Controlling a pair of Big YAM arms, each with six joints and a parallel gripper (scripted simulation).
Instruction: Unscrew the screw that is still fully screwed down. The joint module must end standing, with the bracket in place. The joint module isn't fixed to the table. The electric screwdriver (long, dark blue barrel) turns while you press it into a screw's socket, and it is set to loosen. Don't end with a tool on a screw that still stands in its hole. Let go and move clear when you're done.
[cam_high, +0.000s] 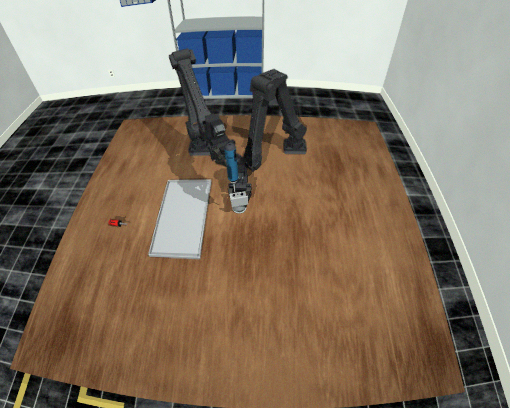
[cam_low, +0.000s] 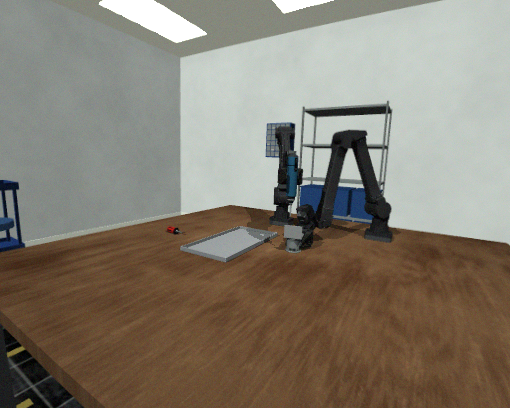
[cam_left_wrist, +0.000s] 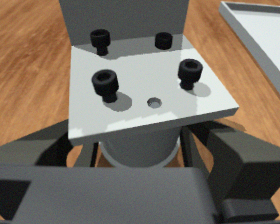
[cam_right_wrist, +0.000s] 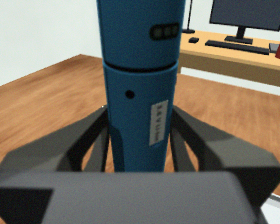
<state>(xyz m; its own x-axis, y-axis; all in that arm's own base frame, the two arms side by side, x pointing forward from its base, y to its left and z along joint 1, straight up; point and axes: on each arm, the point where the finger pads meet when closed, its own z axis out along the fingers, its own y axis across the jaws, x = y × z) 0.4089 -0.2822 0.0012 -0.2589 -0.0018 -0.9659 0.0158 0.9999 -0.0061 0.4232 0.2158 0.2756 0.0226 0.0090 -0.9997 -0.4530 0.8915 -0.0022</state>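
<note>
The joint module stands upright on the table beside the tray. In the left wrist view its grey cylinder carries the bracket plate. Three black screws stand raised on the plate. A fourth screw at the back right sits lowest, and one hole is empty. My left gripper is shut on the module's cylinder. My right gripper is shut on the electric screwdriver, held upright above the module and apart from it.
A flat grey tray lies just beside the module. A small red tool lies beyond the tray. A shelf with blue bins stands behind the arm bases.
</note>
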